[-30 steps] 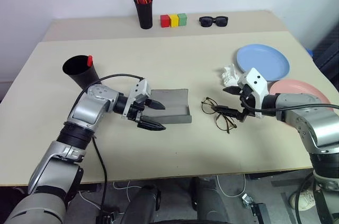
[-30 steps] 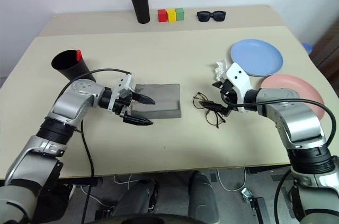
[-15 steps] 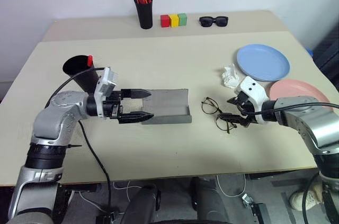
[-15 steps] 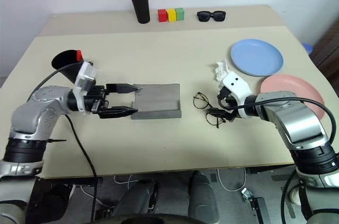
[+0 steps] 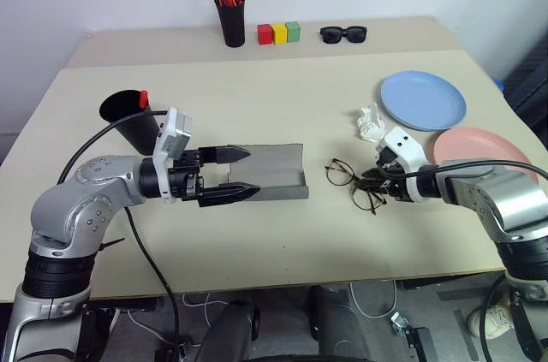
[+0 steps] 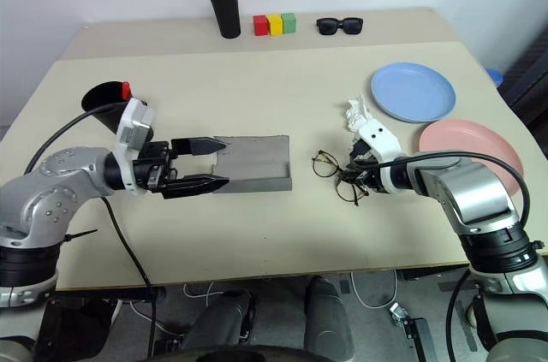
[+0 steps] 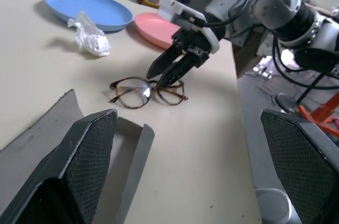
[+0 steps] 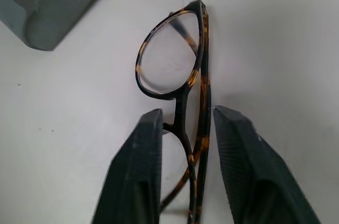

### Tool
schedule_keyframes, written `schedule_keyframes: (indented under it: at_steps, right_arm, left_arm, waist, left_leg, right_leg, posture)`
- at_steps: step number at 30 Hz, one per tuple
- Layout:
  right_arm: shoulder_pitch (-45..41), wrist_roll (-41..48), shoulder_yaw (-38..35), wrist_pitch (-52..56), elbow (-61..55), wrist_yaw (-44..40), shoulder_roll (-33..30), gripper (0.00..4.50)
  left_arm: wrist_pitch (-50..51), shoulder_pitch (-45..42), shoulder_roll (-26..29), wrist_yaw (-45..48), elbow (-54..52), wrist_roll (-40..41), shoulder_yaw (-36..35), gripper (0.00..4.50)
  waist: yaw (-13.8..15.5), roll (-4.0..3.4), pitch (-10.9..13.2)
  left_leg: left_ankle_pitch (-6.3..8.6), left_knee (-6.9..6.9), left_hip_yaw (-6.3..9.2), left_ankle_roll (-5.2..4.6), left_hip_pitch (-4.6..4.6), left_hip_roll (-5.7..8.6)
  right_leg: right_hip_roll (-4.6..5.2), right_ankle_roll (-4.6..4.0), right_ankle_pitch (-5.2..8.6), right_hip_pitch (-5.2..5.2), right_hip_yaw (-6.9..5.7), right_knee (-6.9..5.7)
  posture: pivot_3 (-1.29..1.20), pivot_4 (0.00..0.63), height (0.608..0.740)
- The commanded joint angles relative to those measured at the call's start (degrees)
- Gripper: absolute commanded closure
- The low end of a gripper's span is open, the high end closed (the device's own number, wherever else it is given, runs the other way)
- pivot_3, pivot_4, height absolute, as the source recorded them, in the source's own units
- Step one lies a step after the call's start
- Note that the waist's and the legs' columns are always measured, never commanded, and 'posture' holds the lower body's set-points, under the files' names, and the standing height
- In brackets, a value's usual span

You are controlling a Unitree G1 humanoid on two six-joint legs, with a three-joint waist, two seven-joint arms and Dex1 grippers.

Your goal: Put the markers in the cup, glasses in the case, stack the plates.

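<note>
I see the right gripper (image 8: 183,168) down on the glasses (image 5: 353,185), fingers straddling the bridge with gaps either side. The glasses lie on the table (image 5: 300,105), right of the open case (image 5: 272,170). My left gripper (image 5: 240,174) hovers spread wide over the case's left end.

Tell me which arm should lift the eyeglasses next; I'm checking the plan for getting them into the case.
Right. The right gripper is down at the eyeglasses, its fingers straddling the frame at the bridge. The left gripper hangs open at the grey case, apart from the eyeglasses.
</note>
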State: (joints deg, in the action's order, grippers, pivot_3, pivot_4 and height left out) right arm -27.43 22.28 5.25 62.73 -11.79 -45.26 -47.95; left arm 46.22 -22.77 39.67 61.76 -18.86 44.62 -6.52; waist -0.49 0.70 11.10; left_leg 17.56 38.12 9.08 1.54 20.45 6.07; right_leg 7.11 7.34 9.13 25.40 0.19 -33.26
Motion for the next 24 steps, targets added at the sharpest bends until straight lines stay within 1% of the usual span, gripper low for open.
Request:
schedule_keyframes:
  at_steps: [1,4,6,8,9,15,18,19,24]
  right_arm:
    - [-1.1,0.6,-0.6,0.4,-0.2,0.0,0.2,3.13]
    - [-1.1,0.1,0.1,0.2,-0.2,0.0,0.1,3.13]
    - [-1.6,-0.7,0.3,-0.6,0.9,0.5,0.2,3.68]
    - [-2.3,-2.0,0.8,-2.3,1.8,0.9,-0.2,4.39]
    - [-2.5,-2.3,1.0,-2.8,2.0,1.0,-0.3,4.48]
    - [-5.1,-0.9,-0.2,-3.6,0.5,0.9,1.5,4.48]
    - [-8.9,2.7,-1.2,-2.0,-3.6,2.5,7.9,4.48]
    - [-9.6,3.2,-1.5,-1.7,-4.2,2.9,9.2,4.48]
    - [-14.8,5.3,-1.0,-0.7,-5.1,6.2,17.6,4.48]
  left_arm:
    - [-0.6,0.5,1.0,-0.3,-1.4,1.5,-1.7,0.04]
    - [-1.4,1.2,1.0,-0.4,-1.4,1.6,-1.6,0.04]
    - [-1.9,2.0,1.2,0.0,-1.1,1.6,-1.7,0.04]
    - [-2.3,2.7,1.6,0.4,-0.9,1.6,-1.9,0.04]
    - [-2.5,2.8,1.7,0.5,-0.8,1.6,-1.9,0.04]
    - [-3.7,6.3,3.4,0.7,0.3,1.7,-4.8,0.04]
    - [-3.4,9.2,4.5,-0.1,0.1,2.6,-8.1,0.04]
    - [-3.4,9.7,4.6,-0.2,-0.1,2.8,-8.6,0.04]
    - [-2.6,12.0,5.5,-1.2,-1.3,4.0,-10.1,0.04]
  waist:
    - [0.0,0.00,0.0]
    - [0.0,0.00,0.0]
    - [0.0,0.00,0.0]
    - [-0.1,0.01,0.0]
    - [-0.1,0.03,0.0]
    - [-0.1,0.05,0.0]
    - [-0.6,0.04,0.0]
    - [-0.6,0.01,0.0]
    - [0.1,0.06,0.0]
  left_leg:
    - [0.00,0.00,0.00,0.00,0.00,0.00]
    - [0.00,0.00,0.00,0.00,0.00,0.00]
    - [0.00,0.00,0.00,0.00,0.00,0.00]
    - [0.00,0.00,-0.01,0.00,-0.01,0.00]
    - [0.00,0.00,-0.03,0.00,-0.04,0.00]
    - [0.00,0.01,-0.03,0.00,-0.05,-0.01]
    - [0.00,-0.01,-0.06,0.01,-0.06,-0.04]
    - [0.00,-0.06,-0.09,0.01,-0.07,-0.09]
    - [0.00,-0.08,-0.14,0.01,-0.03,-0.22]
  right_leg:
    - [0.00,0.00,0.00,0.00,0.00,0.00]
    - [0.00,0.00,0.00,0.00,0.00,0.00]
    - [0.00,0.00,0.00,0.00,0.00,0.00]
    - [0.00,0.00,0.00,0.00,0.00,0.00]
    - [-0.01,0.00,0.00,-0.02,0.01,0.00]
    - [-0.02,-0.02,0.00,-0.05,0.01,0.02]
    - [-0.07,-0.03,-0.01,-0.01,0.06,0.01]
    - [-0.15,-0.05,-0.02,0.03,0.13,0.01]
    - [-0.23,-0.08,-0.04,0.09,0.23,0.02]
  posture:
    - [0.00,0.150,0.740]
    - [0.00,0.150,0.740]
    - [0.00,0.150,0.740]
    - [0.00,0.150,0.740]
    - [0.00,0.150,0.740]
    - [0.00,0.150,0.740]
    - [0.00,0.150,0.740]
    - [0.00,0.150,0.740]
    - [0.00,0.150,0.740]
